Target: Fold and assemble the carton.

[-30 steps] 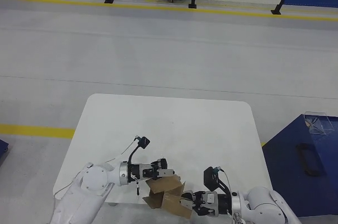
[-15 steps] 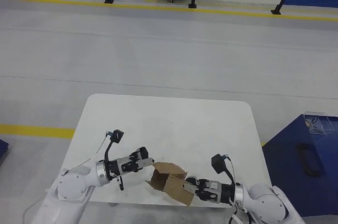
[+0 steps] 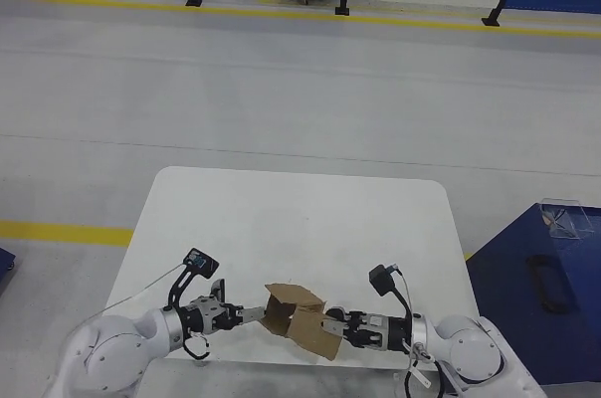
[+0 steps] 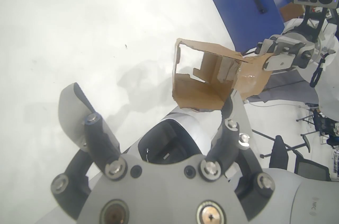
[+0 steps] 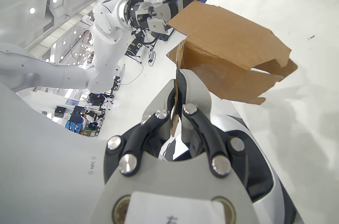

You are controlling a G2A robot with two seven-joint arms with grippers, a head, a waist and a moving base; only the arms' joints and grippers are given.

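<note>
Right gripper: jaws pinched tight on one flap of the carton, with the cardboard edge-on between the pads. From above, this gripper sits at the desk's near edge, right of centre.

Left gripper: jaws spread wide, holding nothing. One fingertip is right up against the carton's lower corner; can't tell if it actually touches. It sits at the desk's near edge too, left of centre.

Carton: over the desk's near edge, about mid-width, between the two grippers. It hangs in the air well above the desk. Long axis runs roughly along that near edge, skewed a bit. The open mouth points at the left gripper, and the flap end points at the right one.

Material: brown corrugated cardboard, half-erected into a rectangular tube. Walls aren't square, edges are ragged and torn, flaps are loose, and there's a shiny patch of clear tape near the gripped end.

Desk: white, smooth top, rounded corners. Blue cabinet stands off the desk's right side.
</note>
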